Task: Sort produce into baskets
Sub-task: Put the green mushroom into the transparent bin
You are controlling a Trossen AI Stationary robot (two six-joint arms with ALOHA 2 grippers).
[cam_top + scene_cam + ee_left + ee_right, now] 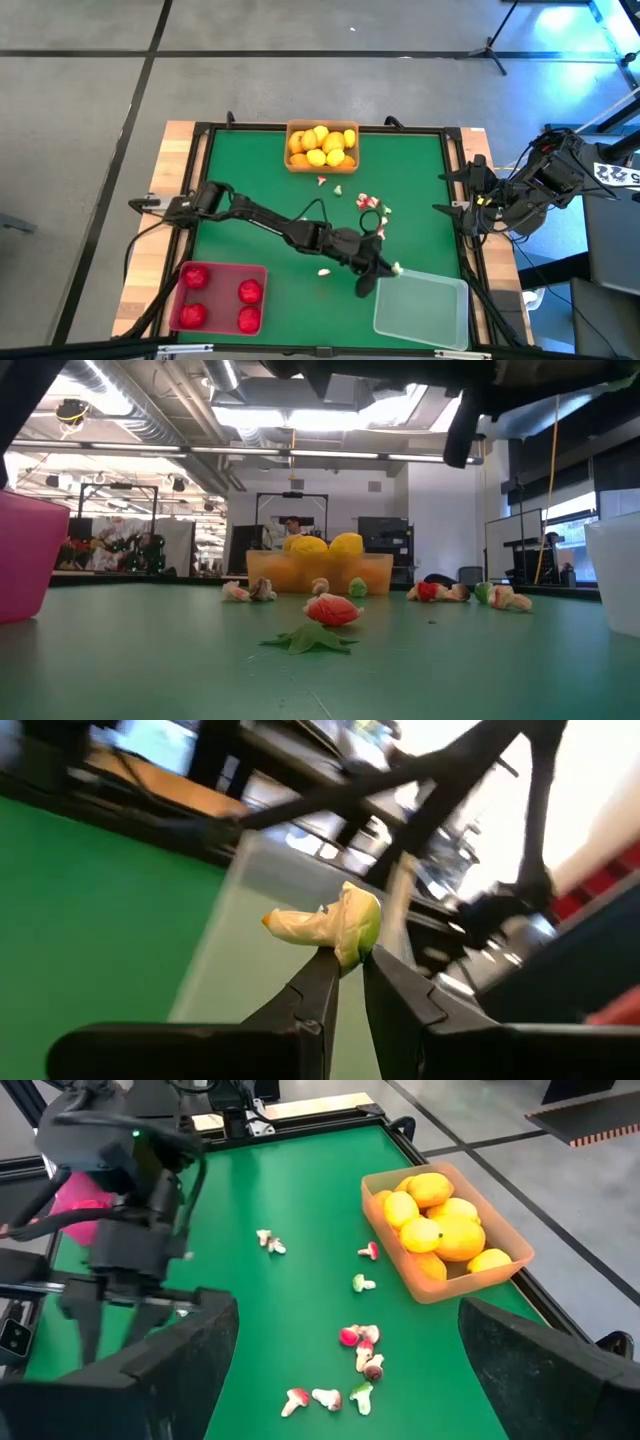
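Produce (374,207) scattered on green table (260,180), grey floor (80,100) around

small bits (372,204) lie between the fruit basket (321,146) and empty basket (421,311).

Left arm extended diagonally across the desk, its hand (381,268) raised, fingers (318,982) pinched together (tips nearly meeting). Right arm folded at the desk's right edge, its hand (350,1370) idle, fingers spread wide.
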